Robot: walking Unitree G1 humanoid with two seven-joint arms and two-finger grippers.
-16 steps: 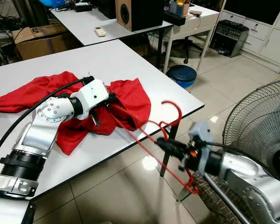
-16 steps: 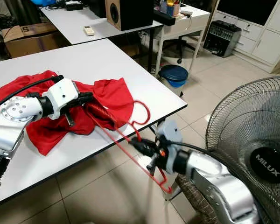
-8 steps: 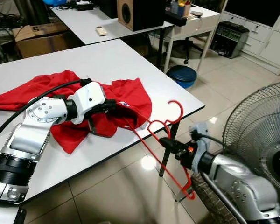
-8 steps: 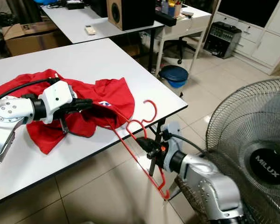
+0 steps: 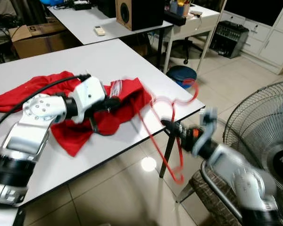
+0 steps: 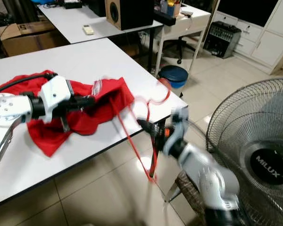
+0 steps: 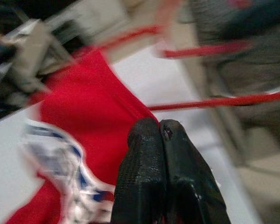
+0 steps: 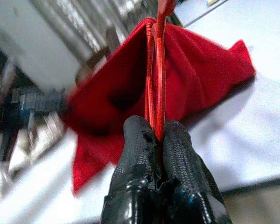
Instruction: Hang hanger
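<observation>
White table (image 5: 108,56), left side of scene. A red shirt (image 5: 61,127) lies crumpled on it, reaching toward the table's near right edge.

Left gripper (image 5: 114,104) is over the shirt, its white wrist housing above the cloth. In the left wrist view the two black fingers (image 7: 144,172) are pressed together on a fold of the red fabric (a white printed patch with blue marks shows just beside them).

Red wire hanger (image 5: 166,136) hangs past the table's right edge, over the tiled floor (image 5: 118,193). Hook end is up near the table corner; the long body slants down toward the floor. One arm of the hanger runs back into the shirt. The outline is motion-blurred, so the exact shape is hard to read.

Right gripper (image 5: 172,126) sits just off the table's right edge, clamped on the hanger wire. The right wrist view confirms this: fingertips (image 8: 140,140) closed with the red wire pinched between them, shirt beyond.

Right of the arm: a pedestal fan (image 6: 254,155) with a wire grille, near right. Far side: a blue bin (image 5: 181,75) on the floor beyond the table corner, a second white table (image 5: 113,26) carrying a wooden speaker (image 5: 137,13) and a remote control (image 5: 100,31), and a cardboard box (image 5: 37,40) at far left
</observation>
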